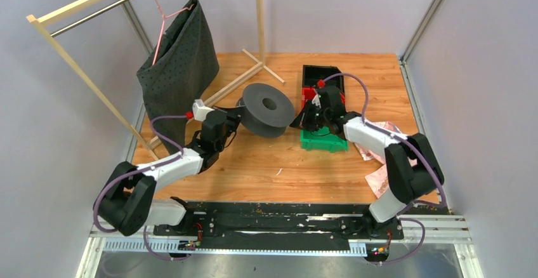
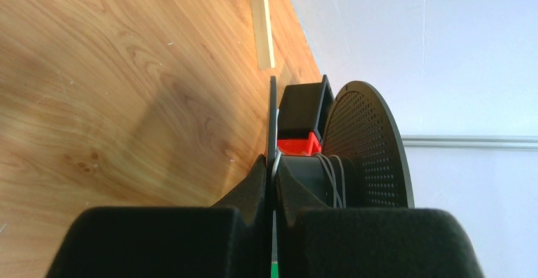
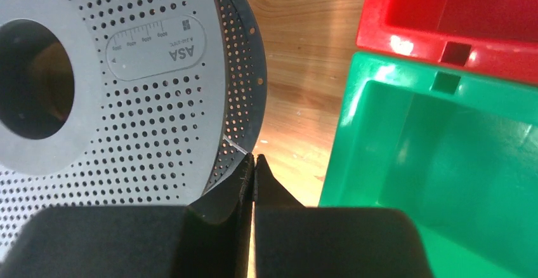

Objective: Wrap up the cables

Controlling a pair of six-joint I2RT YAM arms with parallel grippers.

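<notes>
A dark grey perforated spool (image 1: 266, 108) is held tilted above the wooden table. My left gripper (image 2: 273, 160) is shut on the thin edge of one spool flange (image 2: 273, 116); in the top view it (image 1: 238, 117) sits at the spool's left side. A few turns of thin pale cable (image 2: 334, 175) lie around the hub. My right gripper (image 3: 254, 158) is shut at the spool's right rim (image 3: 244, 68), and a short thin white cable strand (image 3: 233, 144) runs from the flange into its tips. In the top view the right gripper (image 1: 303, 121) sits between the spool and the bins.
A green bin (image 3: 355, 100) and a red bin (image 3: 380, 33) stand right of the right gripper, with a black bin (image 1: 320, 73) behind. A wooden clothes rack (image 1: 254, 68) holds a dark cloth (image 1: 181, 62) on a pink hanger at the back left. Pink packets (image 1: 380, 176) lie at the right.
</notes>
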